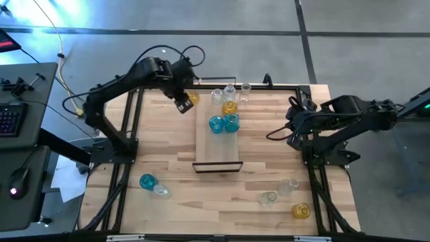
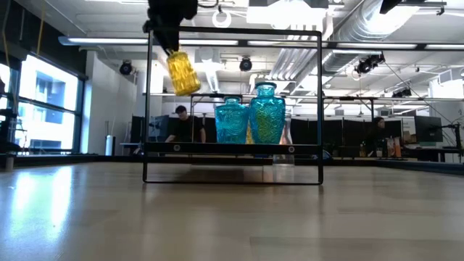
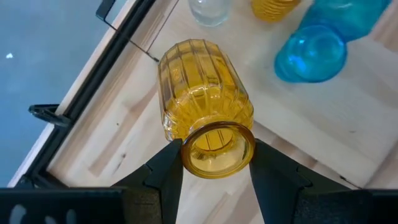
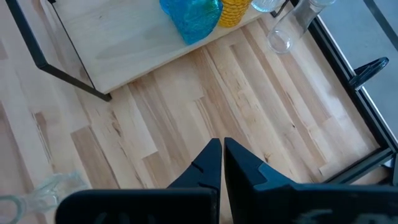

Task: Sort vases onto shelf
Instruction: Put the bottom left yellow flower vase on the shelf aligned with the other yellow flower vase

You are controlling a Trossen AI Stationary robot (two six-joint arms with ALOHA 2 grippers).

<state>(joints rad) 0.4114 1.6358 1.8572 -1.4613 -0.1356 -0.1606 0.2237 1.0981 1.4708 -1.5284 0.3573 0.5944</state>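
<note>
The left gripper (image 1: pixel 183 102) was clamped on a yellow vase (image 3: pixel 205 115), its two fingers (image 3: pixel 163 174) pressing the vase's open mouth from either side. In the low view the vase (image 2: pixel 182 72) hung tilted in the air, clear of the table (image 1: pixel 168 144), just off the shelf's far left corner, at about eleven o'clock from the shelf's middle.

The shelf (image 1: pixel 215 144) lay in the middle of the table. On its far end stood two blue vases (image 1: pixel 224 124) side by side, a second yellow vase (image 1: pixel 230 107) behind them, and clear vases (image 1: pixel 232 93) at twelve o'clock beyond that.

Loose vases lay at the near edge: a blue one (image 1: pixel 147 181) with a clear one at seven o'clock, two clear ones (image 1: pixel 280 191) and a yellow one (image 1: pixel 300 211) at five o'clock.

The right gripper (image 4: pixel 222 163) waited at three o'clock over bare table, fingers pressed together, holding nothing.
</note>
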